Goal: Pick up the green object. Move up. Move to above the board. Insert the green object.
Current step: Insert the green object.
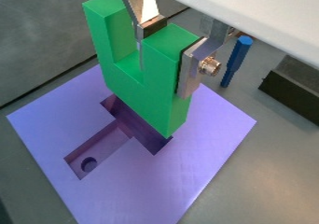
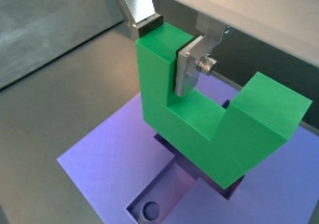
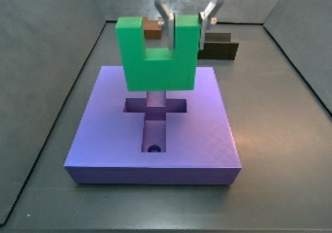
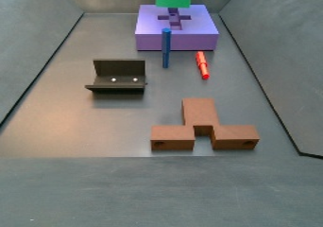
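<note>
One hand (image 3: 178,38), one green object (image 3: 157,62), one board (image 3: 111,130), one fixture (image 4: 119,77), one blue post (image 4: 167,49), one red stick (image 4: 201,65), one brown block (image 4: 202,127).

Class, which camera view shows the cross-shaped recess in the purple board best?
A side view: the board and its recess face the camera, below the pincer holding the green object. Wrist views show part; the far side view shows it small.

Both wrist views look steeply down, close on the large purple square slab (image 1: 187,162); side views face it, near (image 3: 195,130) and far (image 4: 202,27).
</note>
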